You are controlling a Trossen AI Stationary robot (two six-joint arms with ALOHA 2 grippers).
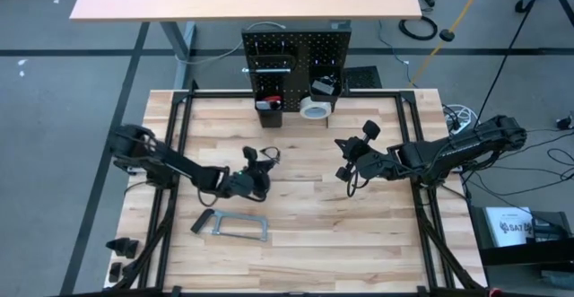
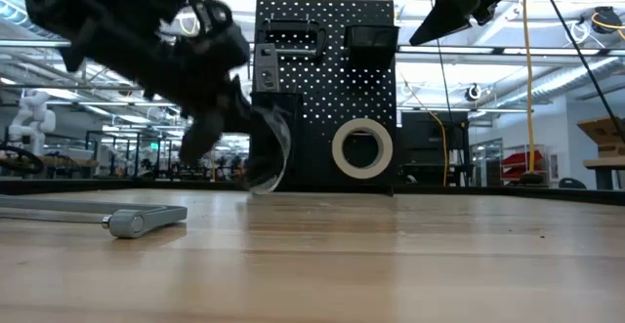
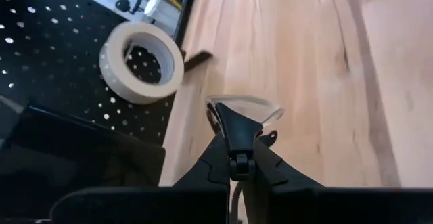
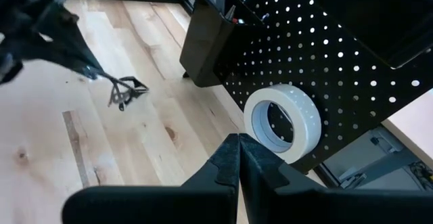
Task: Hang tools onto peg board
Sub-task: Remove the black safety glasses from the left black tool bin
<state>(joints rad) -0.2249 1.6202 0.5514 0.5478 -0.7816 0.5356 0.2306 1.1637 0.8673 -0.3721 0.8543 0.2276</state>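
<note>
Nearest, one grey hacksaw point(image 1: 231, 226) is lying flat on the table point(image 1: 359, 243), touched by neither hand, so probably waiting its turn; just past it the left hand point(image 1: 254, 179) is sitting low over the table, closed on one small dark tool point(image 4: 125, 92); cannot tell which tool, and something clear is showing at the fingertips; judging this as a carry toward the board; level with it, the right hand point(image 1: 352, 164) is hovering mid-table, fingers pressed together with nothing between, probably idling; farther back, one white tape roll point(image 1: 314, 109) is standing on edge at the foot of the peg board point(image 1: 305, 46), leaning on it, not on a hook, so likely not yet hung; the board is standing upright at the far table edge; two black bins point(image 1: 268, 113) are hanging on it; one red-handled tool point(image 1: 273, 102) is poking out of the left bin; count: two hands, three loose tools, one board.
</note>
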